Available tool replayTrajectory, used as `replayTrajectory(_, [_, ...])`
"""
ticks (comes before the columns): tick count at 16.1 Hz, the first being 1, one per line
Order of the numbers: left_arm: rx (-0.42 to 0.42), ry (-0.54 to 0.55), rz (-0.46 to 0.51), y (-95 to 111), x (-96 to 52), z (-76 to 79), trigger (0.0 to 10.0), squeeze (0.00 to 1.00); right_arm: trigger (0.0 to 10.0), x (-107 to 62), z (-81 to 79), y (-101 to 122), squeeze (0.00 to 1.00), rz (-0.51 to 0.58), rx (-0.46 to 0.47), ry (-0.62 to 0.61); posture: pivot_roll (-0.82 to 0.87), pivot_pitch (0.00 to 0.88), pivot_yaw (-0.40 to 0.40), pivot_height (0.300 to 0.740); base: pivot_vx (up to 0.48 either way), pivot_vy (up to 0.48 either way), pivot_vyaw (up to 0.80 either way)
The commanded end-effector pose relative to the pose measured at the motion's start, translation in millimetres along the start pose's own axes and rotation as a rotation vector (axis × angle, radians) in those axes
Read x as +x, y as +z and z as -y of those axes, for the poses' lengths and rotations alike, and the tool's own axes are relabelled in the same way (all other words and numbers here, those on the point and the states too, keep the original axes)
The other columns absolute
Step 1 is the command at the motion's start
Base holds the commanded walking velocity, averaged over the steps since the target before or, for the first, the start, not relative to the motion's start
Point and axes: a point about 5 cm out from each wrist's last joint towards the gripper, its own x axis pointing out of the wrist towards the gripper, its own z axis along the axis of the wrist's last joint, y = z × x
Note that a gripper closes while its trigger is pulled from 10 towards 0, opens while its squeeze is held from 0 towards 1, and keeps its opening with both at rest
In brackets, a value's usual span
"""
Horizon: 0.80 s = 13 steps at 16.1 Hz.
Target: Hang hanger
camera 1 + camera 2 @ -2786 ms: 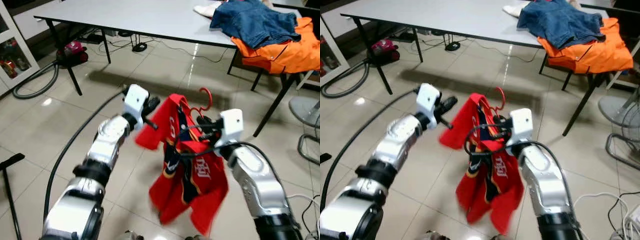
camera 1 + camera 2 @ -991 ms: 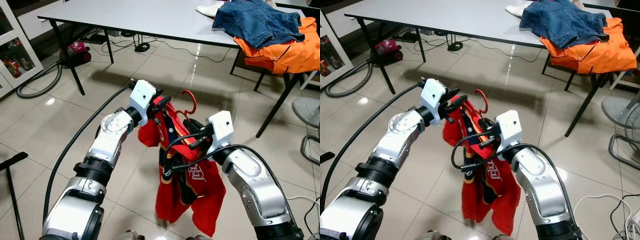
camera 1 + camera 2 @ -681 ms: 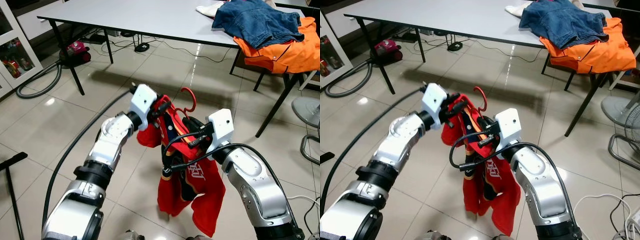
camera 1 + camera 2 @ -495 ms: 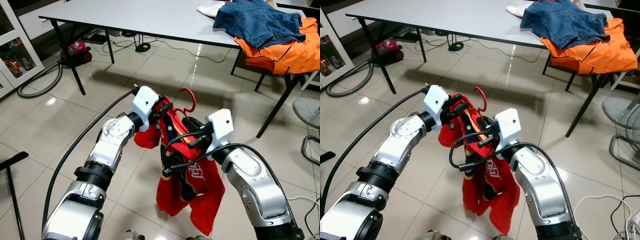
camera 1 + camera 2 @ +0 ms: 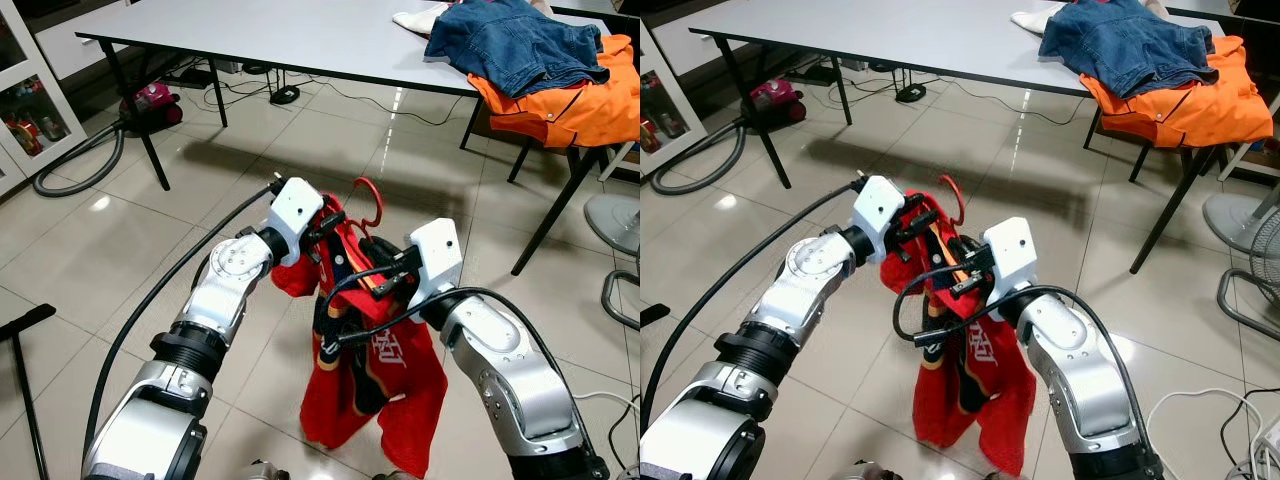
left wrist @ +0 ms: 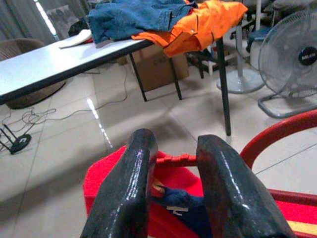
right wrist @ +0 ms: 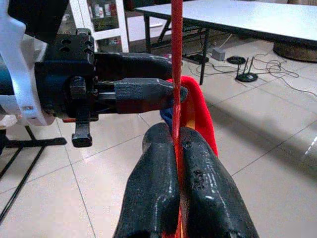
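Left gripper [image 5: 322,226]: fingers parted, the red jersey's [image 5: 385,375] collar being straddled.
Red hanger [image 5: 366,205]: carried in mid-air above the floor, jersey draped on it.
Right gripper [image 7: 174,148]: hanger being pinched tight.
Progress: hanging judged not yet done; no rail visible.

Grey table [image 5: 300,35]: blue denim garment [image 5: 510,45], orange garment [image 5: 570,100] draped over its edge. Tiled floor [image 5: 90,260]: red vacuum cleaner [image 5: 148,100], grey hose [image 5: 75,170], cables [image 5: 250,85].

Glossy tiled floor [image 5: 120,250], reflecting light. Grey table [image 5: 300,35] on black legs carries denim [image 5: 510,45] and orange [image 5: 560,95] garments. Vacuum [image 5: 150,100] and cables lie beneath.
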Motion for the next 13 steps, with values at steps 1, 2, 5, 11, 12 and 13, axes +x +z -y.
replayTrajectory(1, [0.01, 0.034, -0.061, -8.2, -1.6, -5.9, 10.0, 0.0, 0.0, -3.1, -10.1, 25.7, 0.0, 0.119, -0.027, 0.046, -0.07, 0.01, 0.063, 0.74, 0.0, 0.0, 0.0])
replayTrajectory(2, [0.009, 0.036, -0.062, -8.1, -1.3, -6.2, 10.0, 0.0, 0.0, -3.3, -10.6, 25.8, 0.0, 0.119, -0.027, 0.048, -0.07, 0.011, 0.063, 0.74, 0.0, 0.0, 0.0])
replayTrajectory(5, [0.011, 0.062, -0.081, -10.0, -0.7, -9.5, 10.0, 0.0, 0.0, -5.2, -14.6, 22.9, 0.0, 0.103, -0.033, 0.068, -0.07, 0.008, 0.064, 0.74, 0.0, 0.0, 0.0])
replayTrajectory(11, [0.049, 0.038, -0.199, -26.8, 0.6, -2.1, 0.0, 0.0, 0.0, -6.9, -18.0, 23.9, 0.0, 0.106, -0.036, 0.091, -0.08, 0.0, 0.065, 0.74, 0.0, 0.0, 0.0])
replayTrajectory(12, [0.05, 0.038, -0.202, -27.4, 0.6, -2.1, 0.0, 0.0, 0.0, -7.1, -18.3, 24.3, 0.0, 0.107, -0.036, 0.095, -0.08, 0.0, 0.065, 0.74, 0.0, 0.0, 0.0])
replayTrajectory(13, [0.042, 0.026, -0.211, -28.3, 1.9, -0.3, 0.0, 0.0, 0.0, -7.8, -20.1, 26.1, 0.0, 0.116, -0.032, 0.113, -0.08, 0.0, 0.064, 0.74, 0.0, 0.0, 0.0])
